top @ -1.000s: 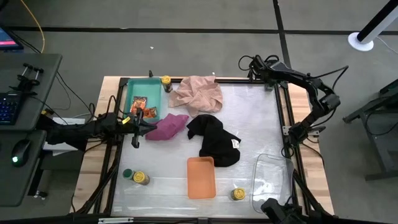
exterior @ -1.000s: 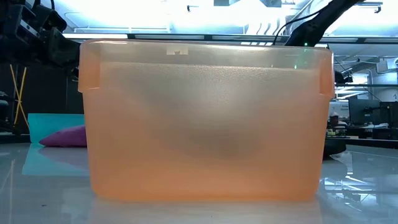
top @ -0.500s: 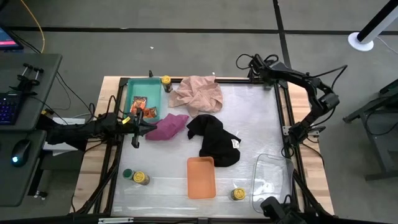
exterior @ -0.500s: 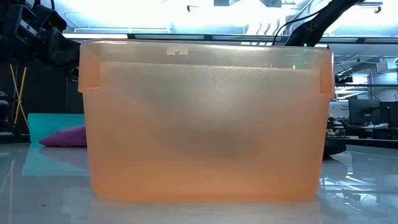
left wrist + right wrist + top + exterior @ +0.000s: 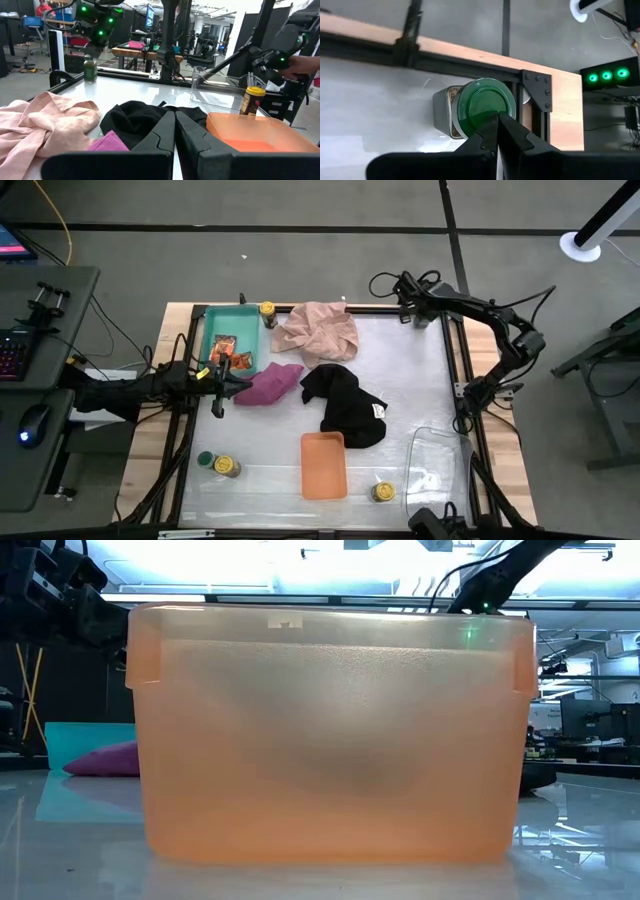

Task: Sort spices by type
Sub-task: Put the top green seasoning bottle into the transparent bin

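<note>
Right gripper (image 5: 497, 116), fingers pressed together and empty, poised above a green-lidded jar (image 5: 482, 106) at the table's far right corner; left gripper (image 5: 175, 125), likewise closed, waits beside the teal tray (image 5: 216, 327) holding the packets (image 5: 224, 346). Descending without first spreading the fingers would likely strike the lid and topple the jar against the frame

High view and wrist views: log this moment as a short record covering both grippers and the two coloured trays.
Left gripper: jaws shut, holding nothing, beside the magenta cloth
Right gripper: jaws shut, holding nothing, over a green-lid jar at the table's far right corner
Teal tray: holds orange-red packets
Orange tray: nothing in it
</note>
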